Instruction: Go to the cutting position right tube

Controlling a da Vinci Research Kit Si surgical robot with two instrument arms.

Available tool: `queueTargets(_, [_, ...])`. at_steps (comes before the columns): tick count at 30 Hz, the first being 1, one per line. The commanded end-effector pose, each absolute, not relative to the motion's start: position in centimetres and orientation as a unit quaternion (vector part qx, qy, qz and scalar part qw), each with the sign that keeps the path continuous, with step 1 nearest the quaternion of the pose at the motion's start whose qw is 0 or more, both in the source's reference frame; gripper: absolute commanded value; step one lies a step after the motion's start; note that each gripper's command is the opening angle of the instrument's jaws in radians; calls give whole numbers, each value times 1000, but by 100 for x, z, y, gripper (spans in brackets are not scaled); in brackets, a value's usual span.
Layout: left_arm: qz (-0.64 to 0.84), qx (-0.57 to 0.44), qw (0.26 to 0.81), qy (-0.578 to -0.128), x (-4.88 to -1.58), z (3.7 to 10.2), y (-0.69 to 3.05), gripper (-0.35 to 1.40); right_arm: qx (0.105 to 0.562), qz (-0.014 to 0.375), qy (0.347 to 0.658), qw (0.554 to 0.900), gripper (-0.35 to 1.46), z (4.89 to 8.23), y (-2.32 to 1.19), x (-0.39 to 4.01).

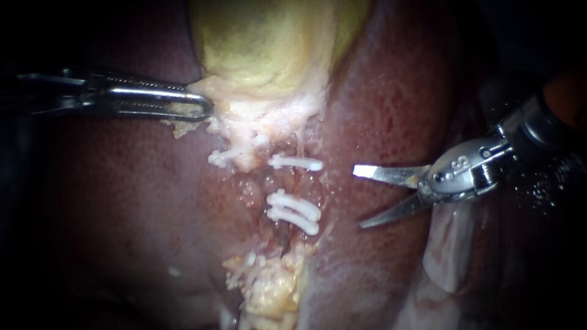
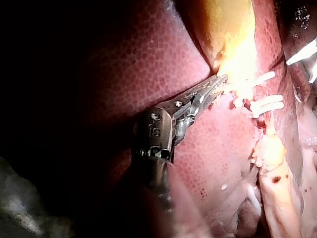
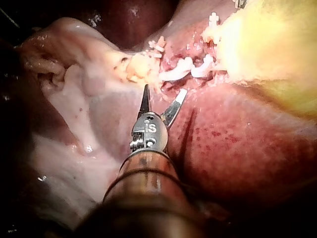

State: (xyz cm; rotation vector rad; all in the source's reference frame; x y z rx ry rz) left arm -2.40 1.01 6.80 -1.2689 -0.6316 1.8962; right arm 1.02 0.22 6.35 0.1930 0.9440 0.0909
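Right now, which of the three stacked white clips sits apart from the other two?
The top clip, nearest the gallbladder; a gap separates it from the lower pair, which lie almost touching.

backdrop: red liver (image 1: 110, 201) | edges: black | light: bright at centre, wet glare
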Motion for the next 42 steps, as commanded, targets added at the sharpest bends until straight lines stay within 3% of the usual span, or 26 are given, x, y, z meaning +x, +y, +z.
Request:
queueTargets(1, [741,-496,377,-248,-237,676,103,-35,93,44,454,885,128,636,22,102])
queueTargets(9, [739,-492,387,-249,-207,638,114,-35,98,42,457,883,128,636,23,106])
queueTargets(14, [740,-492,387,-246,-205,632,113,-35,112,36,462,879,128,638,21,112])
queueTargets(27, [740,-492,387,-245,-206,634,113,-35,252,161,469,831,129,683,6,144])
queueTargets(35, [740,-492,387,-245,-207,634,112,-35,296,181,487,802,129,708,10,163])
queueTargets(42, [740,-492,387,-245,-207,634,112,-35,322,162,516,777,128,714,15,180])
